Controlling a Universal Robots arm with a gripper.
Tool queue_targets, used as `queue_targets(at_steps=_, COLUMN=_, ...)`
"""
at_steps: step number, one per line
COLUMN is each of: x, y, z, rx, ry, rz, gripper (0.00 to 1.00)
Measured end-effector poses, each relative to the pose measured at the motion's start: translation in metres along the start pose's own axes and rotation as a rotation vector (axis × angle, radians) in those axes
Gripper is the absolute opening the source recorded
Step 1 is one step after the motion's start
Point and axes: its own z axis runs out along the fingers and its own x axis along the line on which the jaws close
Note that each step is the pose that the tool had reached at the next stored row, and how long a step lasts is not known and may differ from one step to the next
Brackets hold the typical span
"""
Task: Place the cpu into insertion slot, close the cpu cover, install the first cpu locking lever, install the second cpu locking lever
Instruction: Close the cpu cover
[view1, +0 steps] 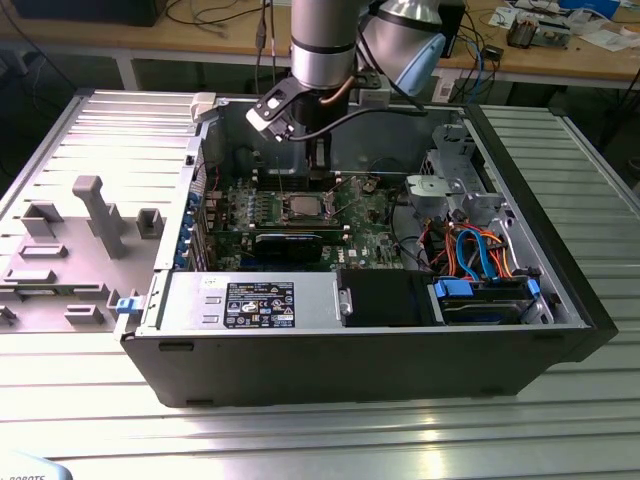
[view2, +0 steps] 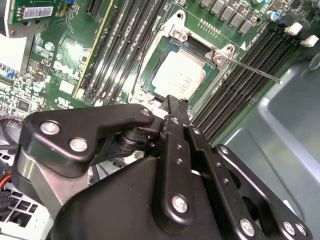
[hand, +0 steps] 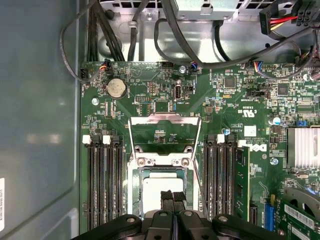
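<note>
Gripper (hand: 173, 194) (fingers pinched together) poised above cpu (hand: 156, 187), framed by open cpu cover (hand: 133, 195).

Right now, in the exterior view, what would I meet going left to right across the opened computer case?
Grey side panel → cpu → silver drive cage → blue and orange cables.

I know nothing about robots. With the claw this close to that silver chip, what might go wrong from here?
1. The claw hangs shut right above the chip. Pushing down off-centre might scratch or tilt it.
2. The thin metal lever sticks out unlatched across the memory slots. The claw may slip off it, bend it, or knock the slots.
</note>
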Motion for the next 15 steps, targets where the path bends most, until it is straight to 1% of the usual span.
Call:
queue_targets(at_steps=4, x=0.0, y=0.0001, z=-0.0048, rx=0.0, ry=0.0, rz=0.003, gripper=0.11)
queue_targets(at_steps=11, x=-0.0001, y=0.0004, z=-0.0049, rx=0.0001, ry=-0.0002, rz=0.004, gripper=0.11)
queue_targets(at_steps=15, x=-0.0001, y=0.0029, z=-0.0049, rx=0.0001, ry=-0.0003, rz=0.004, gripper=0.11)
